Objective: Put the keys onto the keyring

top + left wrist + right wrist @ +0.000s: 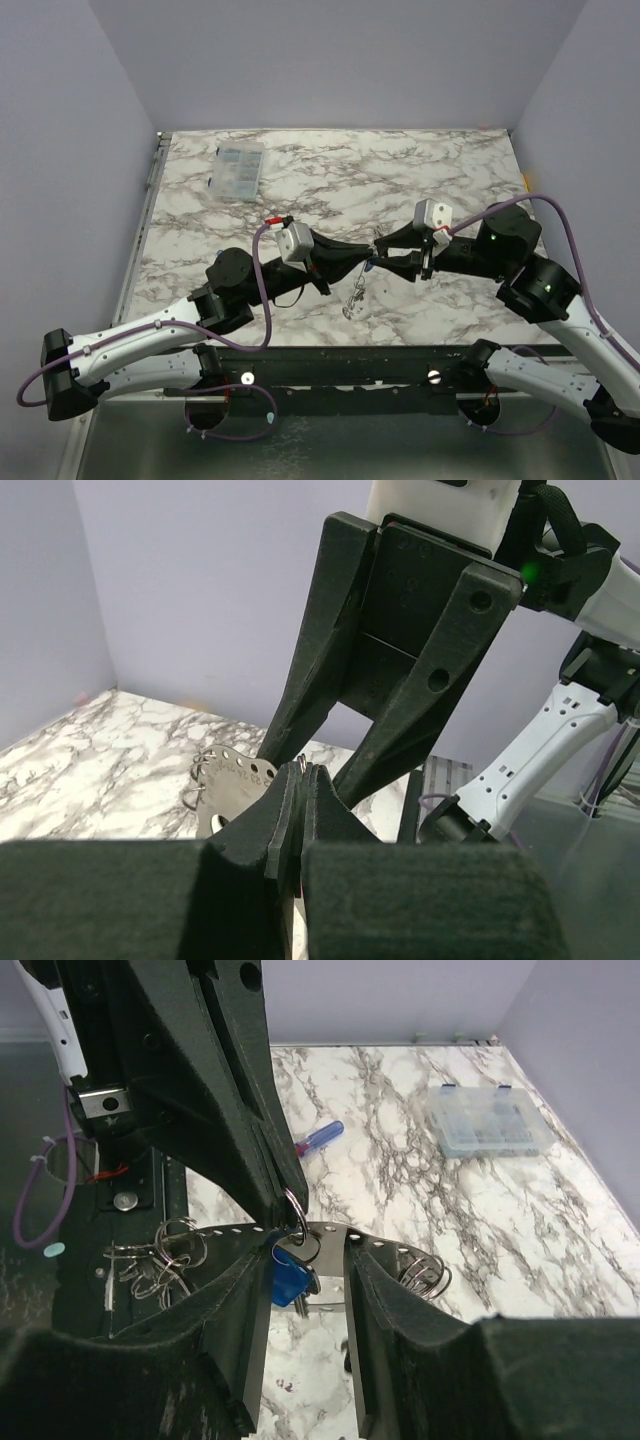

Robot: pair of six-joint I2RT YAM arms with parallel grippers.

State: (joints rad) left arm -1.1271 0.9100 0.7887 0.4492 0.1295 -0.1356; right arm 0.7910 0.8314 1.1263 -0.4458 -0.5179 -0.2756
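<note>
My left gripper point(300, 770) is shut on a thin metal ring point(296, 1208) of the keyring, above the table's near middle. A blue-headed key point(288, 1278) hangs from that ring, with a dark key blade behind it. The keyring's pale grey perforated band point(375, 1243) curves below, carrying more small rings point(425, 1278); in the top view it dangles under the two grippers point(354, 300). My right gripper point(305, 1250) faces the left one, open, its fingers on either side of the hanging key. The blue head lies close against the left-hand finger point(240, 1290).
A clear plastic box point(240, 167) stands at the back left of the marble table point(450, 180). A red-and-blue handled tool point(320, 1138) lies on the marble behind the grippers. A bunch of loose rings point(160, 1260) shows lower left in the right wrist view.
</note>
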